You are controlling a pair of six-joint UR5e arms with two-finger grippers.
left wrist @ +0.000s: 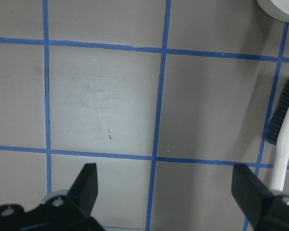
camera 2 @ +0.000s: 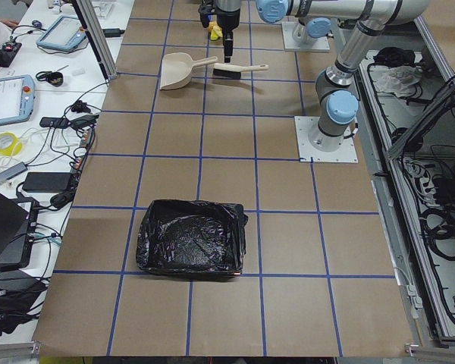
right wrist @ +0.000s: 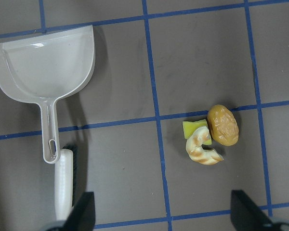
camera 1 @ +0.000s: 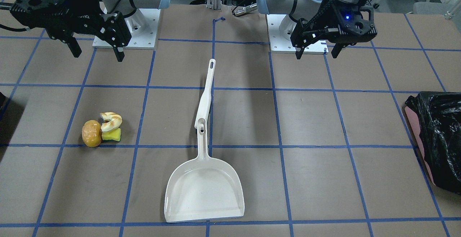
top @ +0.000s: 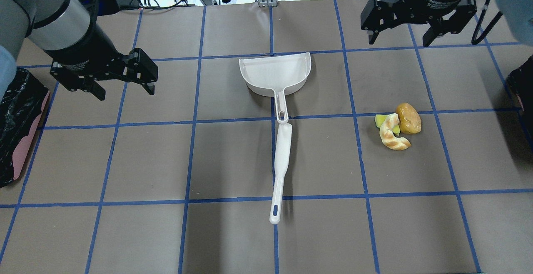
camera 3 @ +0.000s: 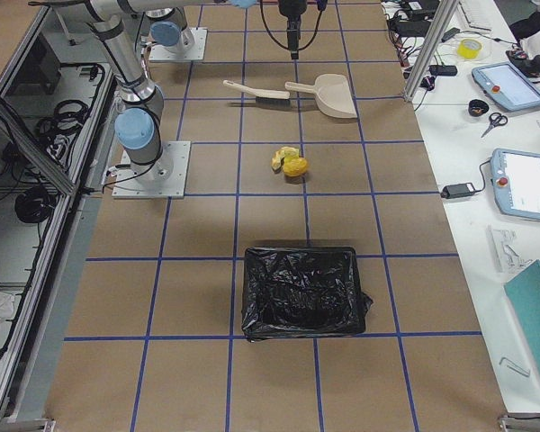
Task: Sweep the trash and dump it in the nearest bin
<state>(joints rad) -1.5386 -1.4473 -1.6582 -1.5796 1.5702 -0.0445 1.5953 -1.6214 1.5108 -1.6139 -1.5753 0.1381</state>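
You are looking down on a table covered in matte brown paper and marked into squares with blue tape.

The left gripper is hovering above the table's left side with its two black fingers spread wide and nothing between them. The right gripper is hanging over the far right, its fingers likewise parted and holding nothing.

A smooth white plastic dustpan is lying flat at the centre, its scoop mouth pointing away from the robot and its slotted handle pointing back toward it. A white brush with dark bristles is lying in line with it, its head touching the end of the dustpan's handle.

The trash is sitting in a tight cluster right of the dustpan, well apart from it. An orange-brown bun with a bumpy top is pressing against a yellow-green block. A glossy cream-and-tan ring pastry is leaning on that block.

A bin lined with crinkled black plastic is standing at the far left edge, and a second lined bin is standing beyond the trash on the right.
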